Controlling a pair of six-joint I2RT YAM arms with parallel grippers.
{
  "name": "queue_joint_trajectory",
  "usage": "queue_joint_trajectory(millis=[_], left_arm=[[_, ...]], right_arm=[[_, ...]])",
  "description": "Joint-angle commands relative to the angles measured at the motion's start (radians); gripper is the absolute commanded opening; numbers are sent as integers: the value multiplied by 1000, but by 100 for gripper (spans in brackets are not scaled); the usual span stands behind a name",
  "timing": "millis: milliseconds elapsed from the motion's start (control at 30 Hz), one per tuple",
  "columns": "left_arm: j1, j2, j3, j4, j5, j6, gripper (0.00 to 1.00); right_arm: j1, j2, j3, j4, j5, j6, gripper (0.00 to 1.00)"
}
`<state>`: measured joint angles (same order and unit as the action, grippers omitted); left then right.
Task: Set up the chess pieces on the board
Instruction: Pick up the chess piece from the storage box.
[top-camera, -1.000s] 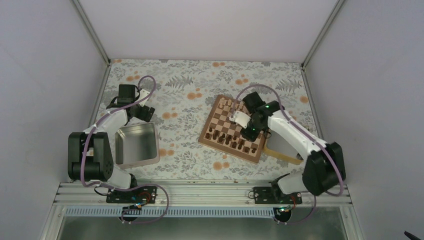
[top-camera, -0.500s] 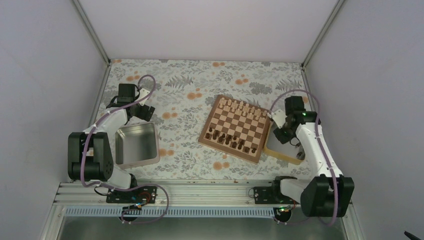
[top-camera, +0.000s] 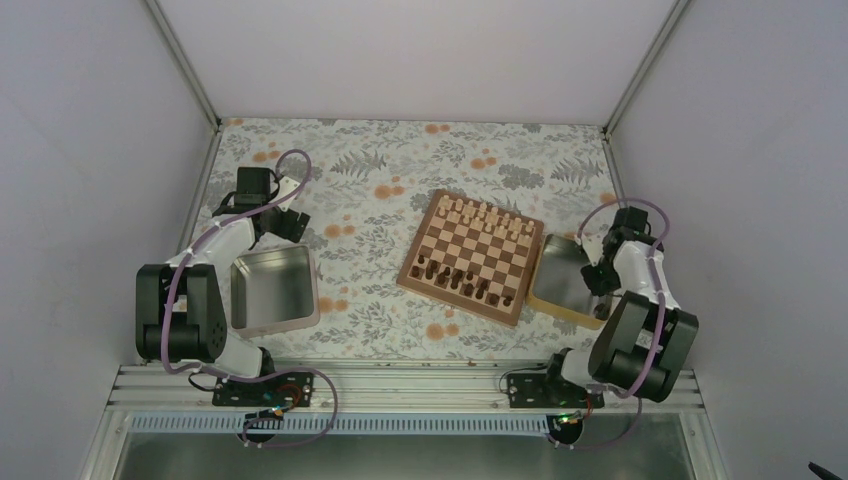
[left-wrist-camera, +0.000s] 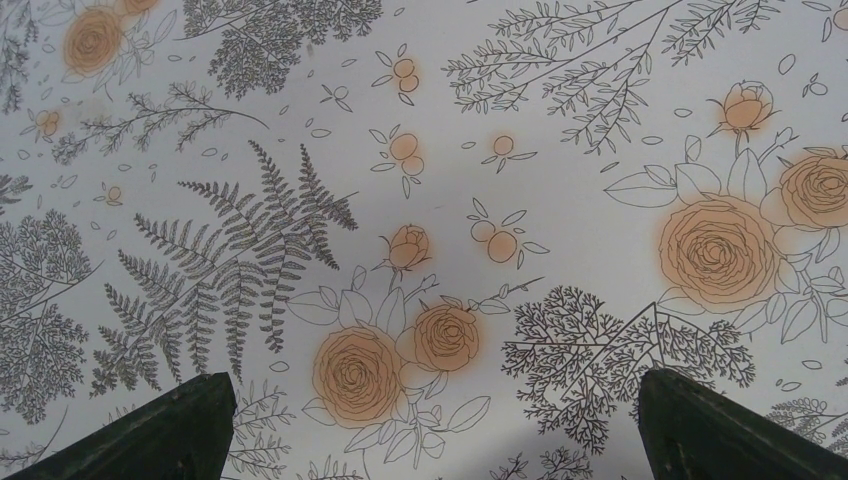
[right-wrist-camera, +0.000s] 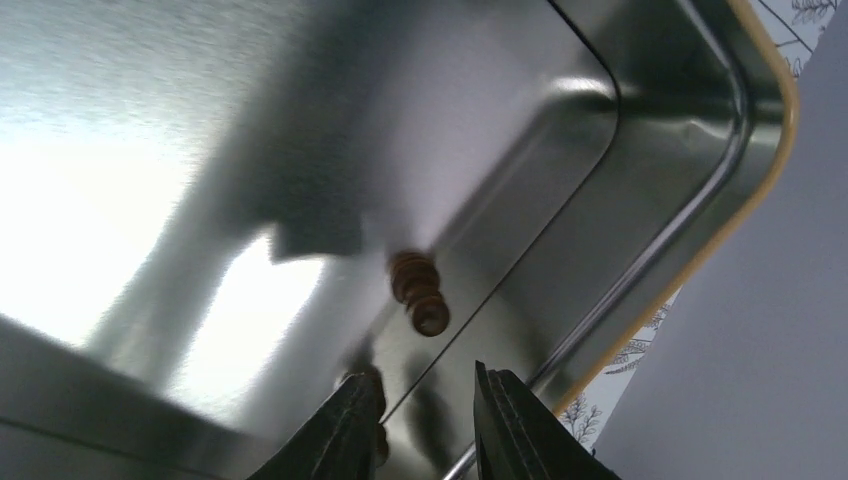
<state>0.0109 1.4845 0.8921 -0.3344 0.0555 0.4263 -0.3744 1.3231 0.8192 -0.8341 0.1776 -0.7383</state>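
The chessboard (top-camera: 478, 248) lies right of the table's centre. Several dark brown chess pieces (top-camera: 462, 282) stand on its near rows. My right gripper (top-camera: 600, 281) hangs inside the tray (top-camera: 560, 300) right of the board. In the right wrist view the right gripper (right-wrist-camera: 425, 432) is open with a narrow gap and empty. A dark brown piece (right-wrist-camera: 420, 295) lies on the tray's metal floor just ahead of the fingertips. A second brown piece (right-wrist-camera: 380, 443) is partly hidden behind the left finger. My left gripper (left-wrist-camera: 430, 440) is wide open and empty over the floral cloth, far left (top-camera: 285, 222).
Pale cream pieces (top-camera: 482, 212) line the board's far row. A grey metal tin (top-camera: 272, 290) sits near the left arm. The right tray has a shiny metal inside and a yellow-wood rim (right-wrist-camera: 745, 200). The grey side wall is close on its right.
My right arm swung from above the board out to the right and came down into the tray. The left arm has not moved.
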Motion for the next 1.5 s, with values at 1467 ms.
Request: queue_joint_trajectory(millis=[1467], left_arm=[[-2, 5, 12, 2, -6, 0, 100]], right_arm=[[375, 0, 295, -245, -294, -4, 9]])
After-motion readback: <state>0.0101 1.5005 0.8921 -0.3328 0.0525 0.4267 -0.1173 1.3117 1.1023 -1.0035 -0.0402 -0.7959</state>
